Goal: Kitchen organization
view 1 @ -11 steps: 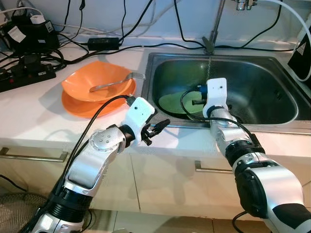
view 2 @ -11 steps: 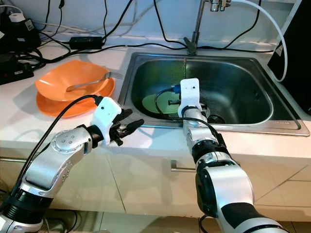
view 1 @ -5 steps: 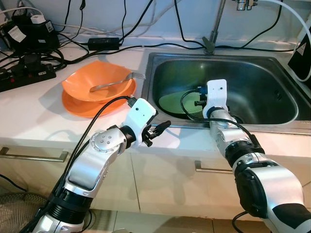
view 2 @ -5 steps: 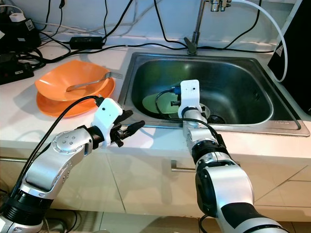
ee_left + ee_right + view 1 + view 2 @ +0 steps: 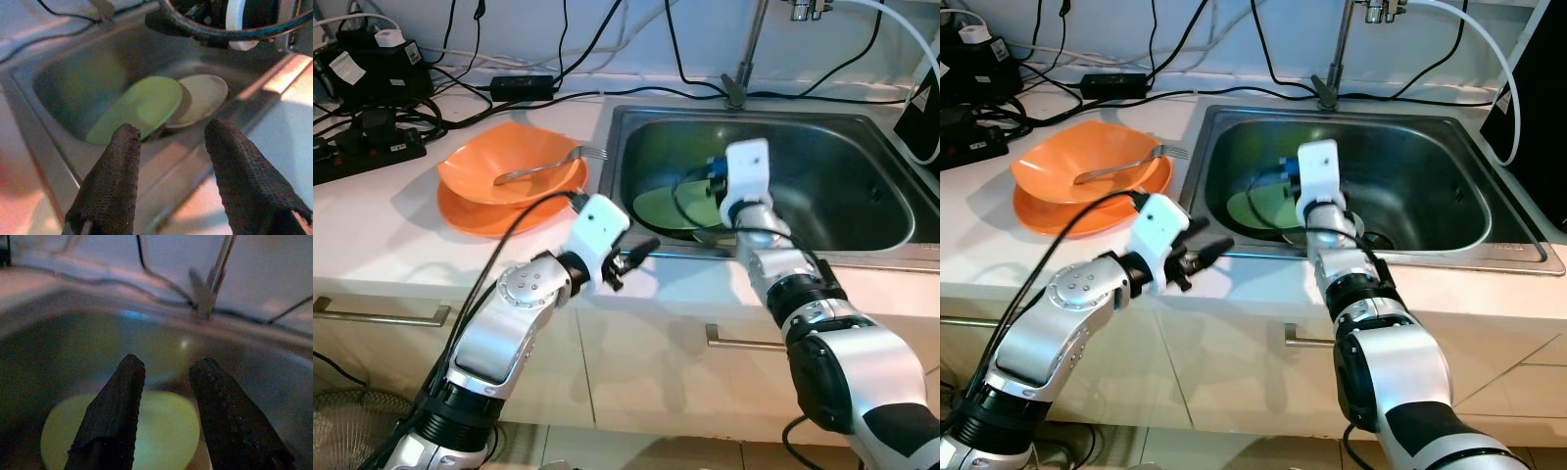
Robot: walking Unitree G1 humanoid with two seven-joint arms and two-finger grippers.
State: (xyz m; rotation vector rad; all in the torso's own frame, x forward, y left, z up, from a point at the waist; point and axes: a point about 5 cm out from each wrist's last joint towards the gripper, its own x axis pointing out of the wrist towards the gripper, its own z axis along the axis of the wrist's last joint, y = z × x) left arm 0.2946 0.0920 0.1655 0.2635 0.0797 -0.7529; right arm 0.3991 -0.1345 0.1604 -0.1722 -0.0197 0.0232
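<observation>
Right claw point(image 5: 164, 431): black fingers point(image 5: 115, 416) apart, nothing between them, held over the steel sink point(image 5: 862, 211) above the near part of the basin. Below and to the left of its fingers a green plate point(image 5: 161, 431) lies on the sink floor. Left wrist view shows this green plate point(image 5: 142, 110) tilted, its right edge resting on a pale beige plate point(image 5: 205, 95) beside it. The faucet point(image 5: 217, 271) stands at the far rim of the sink, behind the right claw.

Left claw point(image 5: 631, 262): fingers point(image 5: 110, 186) spread, empty, hovering over the near edge of the white table point(image 5: 382, 245) just in front of the sink's front left corner, pointing right toward the basin.

Left of the sink, on the table: an orange bowl point(image 5: 514, 162) sits on an orange plate point(image 5: 480, 215), with a metal fork point(image 5: 548, 164) lying in the bowl, tines toward the sink.

Far left of the table: a black power strip point(image 5: 367, 152) and a tangle of black cables point(image 5: 538, 93) running along the wall behind the sink.
</observation>
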